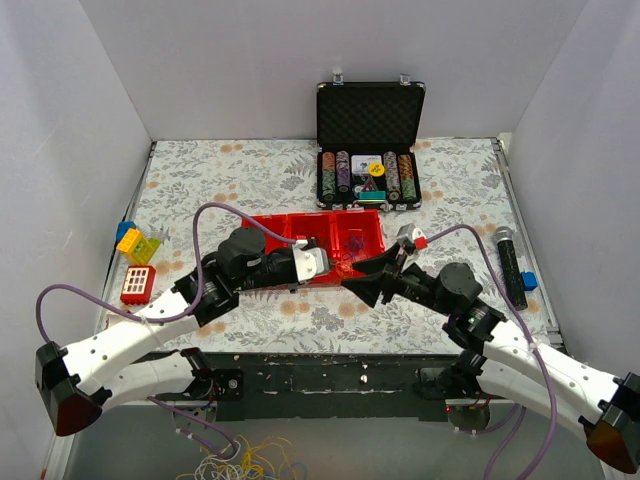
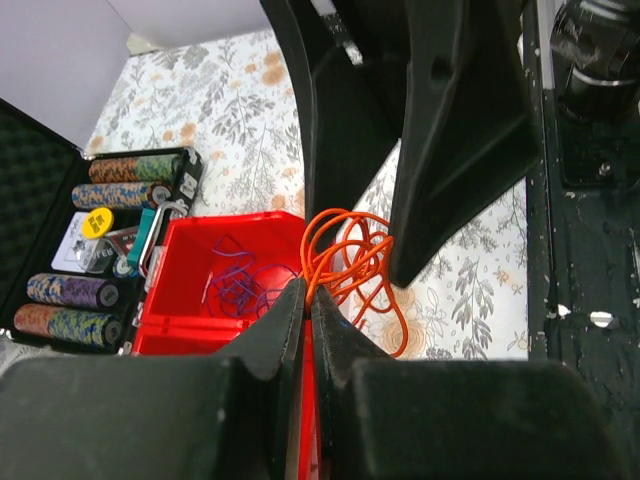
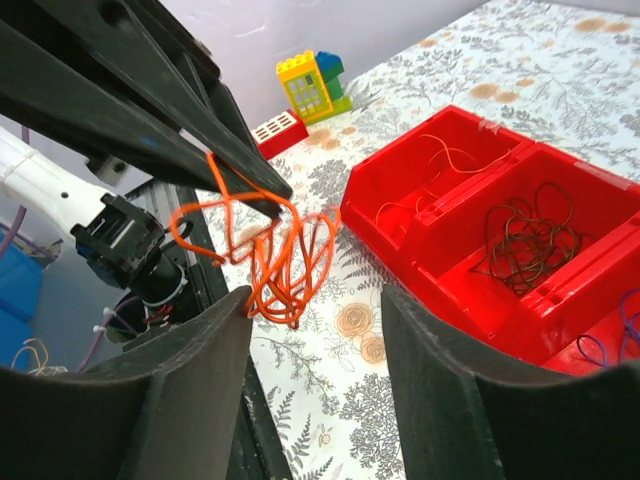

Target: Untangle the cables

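Left gripper (image 2: 306,300): jaws together, pinched on one strand of the orange cable (image 2: 352,262), which hangs in loops just beyond the tips.
Right gripper (image 3: 318,300): fingers apart, gripping nothing. The orange cable dangles just ahead of its gap.
Step, my judgement: I would close on a single outer loop, then draw away slowly so the loops open rather than knot.
Further out: purple cable (image 2: 240,285) and brown cable (image 3: 525,240) lie in separate compartments of the red tray (image 3: 385,240).

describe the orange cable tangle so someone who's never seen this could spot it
Find the red tray in the middle of the flowered table. Just off its near edge, the left gripper is shut on the orange cable tangle, a bunch of bright loops. It alone hangs outside the tray; the brown wire and purple wire lie in compartments.
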Motion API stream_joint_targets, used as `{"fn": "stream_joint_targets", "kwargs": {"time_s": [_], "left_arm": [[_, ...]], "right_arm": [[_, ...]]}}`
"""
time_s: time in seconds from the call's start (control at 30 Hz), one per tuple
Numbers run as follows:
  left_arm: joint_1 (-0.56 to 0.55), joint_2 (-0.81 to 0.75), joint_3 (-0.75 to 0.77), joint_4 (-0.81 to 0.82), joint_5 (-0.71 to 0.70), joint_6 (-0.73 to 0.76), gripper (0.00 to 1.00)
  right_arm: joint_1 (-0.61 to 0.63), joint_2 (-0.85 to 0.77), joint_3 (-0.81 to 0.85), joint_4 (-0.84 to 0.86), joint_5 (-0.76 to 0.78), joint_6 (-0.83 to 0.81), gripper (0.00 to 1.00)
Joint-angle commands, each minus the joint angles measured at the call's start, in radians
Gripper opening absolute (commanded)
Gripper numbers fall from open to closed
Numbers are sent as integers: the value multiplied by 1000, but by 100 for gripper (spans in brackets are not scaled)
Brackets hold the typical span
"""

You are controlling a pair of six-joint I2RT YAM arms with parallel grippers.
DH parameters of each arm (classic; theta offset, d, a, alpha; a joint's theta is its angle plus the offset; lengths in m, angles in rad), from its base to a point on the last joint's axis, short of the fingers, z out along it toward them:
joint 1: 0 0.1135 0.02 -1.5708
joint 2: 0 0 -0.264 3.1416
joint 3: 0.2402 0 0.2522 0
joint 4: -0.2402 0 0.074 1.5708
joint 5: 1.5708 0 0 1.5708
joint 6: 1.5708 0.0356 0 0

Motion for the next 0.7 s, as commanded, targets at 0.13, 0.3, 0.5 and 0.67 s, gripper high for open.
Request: {"fn": "stream_joint_targets", "kwargs": {"time_s": [0.13, 0.3, 0.5, 0.67], "left_arm": [[3, -12, 104, -50, 66, -64, 3], [3, -18, 147, -111, 94, -102, 9], [3, -15, 194, -122, 54, -105, 10], [3, -19, 230, -94, -65, -75, 0]], "right_arm": [[2, 56, -33, 216, -1, 52, 30], [2, -24, -79, 132, 103, 40, 1], [5, -102, -177, 46, 157, 50, 1], [2, -150, -241, -23, 173, 54, 1]]}}
